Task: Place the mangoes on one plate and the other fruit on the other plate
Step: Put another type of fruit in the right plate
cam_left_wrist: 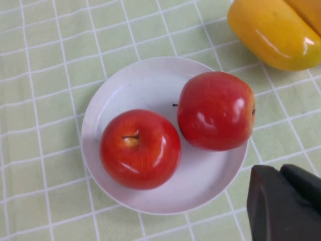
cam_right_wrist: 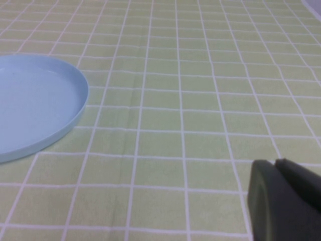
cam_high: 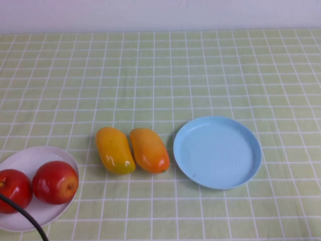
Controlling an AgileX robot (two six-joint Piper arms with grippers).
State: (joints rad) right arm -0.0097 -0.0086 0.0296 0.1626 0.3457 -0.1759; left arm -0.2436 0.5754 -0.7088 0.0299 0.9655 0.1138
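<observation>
A: Beside the blue plate (cam_high: 217, 152), on its left, the two mangoes lie side by side on the worktop (cam_high: 200, 75), touching along their flanks. The orange mango (cam_high: 149, 150) is the one nearer the plate; the yellow mango (cam_high: 115, 150) lies beyond it.

B: And the apples?

A: Both apples (cam_left_wrist: 140, 149) already sit on the white plate (cam_left_wrist: 115, 95), well left of the blue plate. So I judge that half done, with the mangoes left to move.

B: Where are the end effectors?

A: The left end effector (cam_left_wrist: 283, 203) hangs above the white plate's rim, jaws closed and empty. The right end effector (cam_right_wrist: 283, 201) sits over bare cloth on the blue plate's far side from the mangoes, also closed, holding nothing.

B: How should the next pick go?

A: Probably start with the orange mango, since its way to the blue plate is short and clear. Open wide first, then close across the narrow width, not the length. The skin looks glossy, so a grip near the middle should resist slipping.

B: Any risk?

A: A finger going down between the mangoes could nudge the yellow one and roll it.
</observation>
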